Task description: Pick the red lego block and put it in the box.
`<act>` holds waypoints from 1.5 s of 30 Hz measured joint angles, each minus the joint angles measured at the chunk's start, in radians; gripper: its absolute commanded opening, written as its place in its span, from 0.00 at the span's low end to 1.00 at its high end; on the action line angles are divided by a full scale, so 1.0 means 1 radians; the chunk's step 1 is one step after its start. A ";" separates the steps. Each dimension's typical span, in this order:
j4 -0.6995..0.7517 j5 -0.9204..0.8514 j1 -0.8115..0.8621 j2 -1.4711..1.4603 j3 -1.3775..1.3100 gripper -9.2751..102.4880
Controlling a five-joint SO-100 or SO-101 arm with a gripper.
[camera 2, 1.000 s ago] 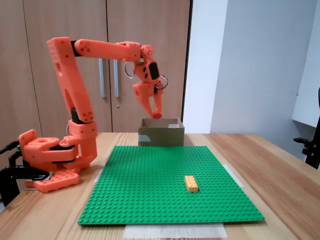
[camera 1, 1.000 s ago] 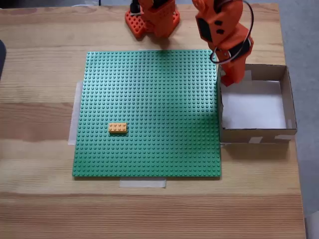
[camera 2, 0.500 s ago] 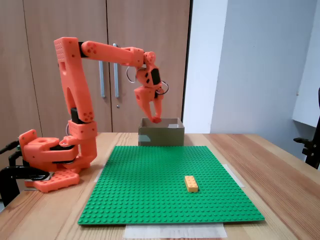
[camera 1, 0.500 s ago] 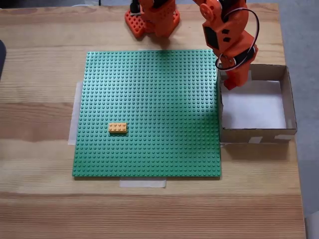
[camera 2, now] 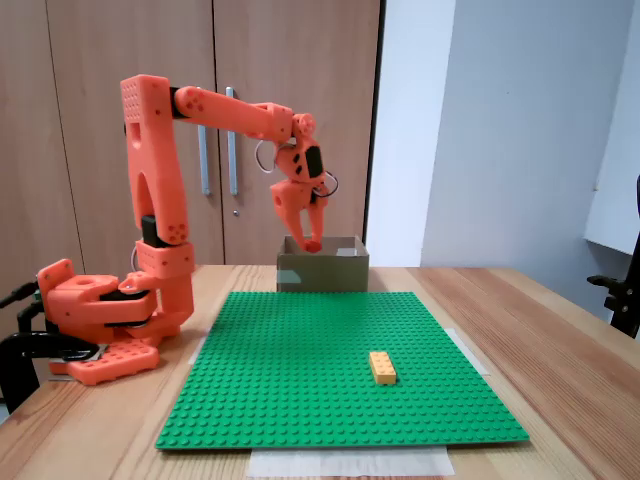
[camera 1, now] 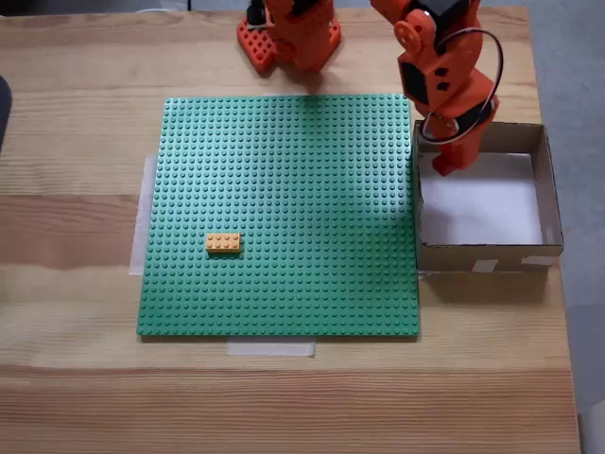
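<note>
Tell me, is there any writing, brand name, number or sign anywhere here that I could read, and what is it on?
None can be read.
The orange arm and its end effector: no readable label in either fixed view.
The box: plain cardboard with pale tape strips, no print.
The green baseplate and the yellow-orange brick: studs too small to show any lettering.
The cabinet doors: no markings.
</note>
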 measured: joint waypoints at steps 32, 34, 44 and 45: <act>-0.077 -0.011 0.015 -0.195 -0.052 0.12; -0.084 -0.012 0.021 -0.206 -0.052 0.12; -0.064 -0.018 0.014 -0.247 -0.106 0.12; -0.055 -0.020 0.012 -0.255 -0.114 0.12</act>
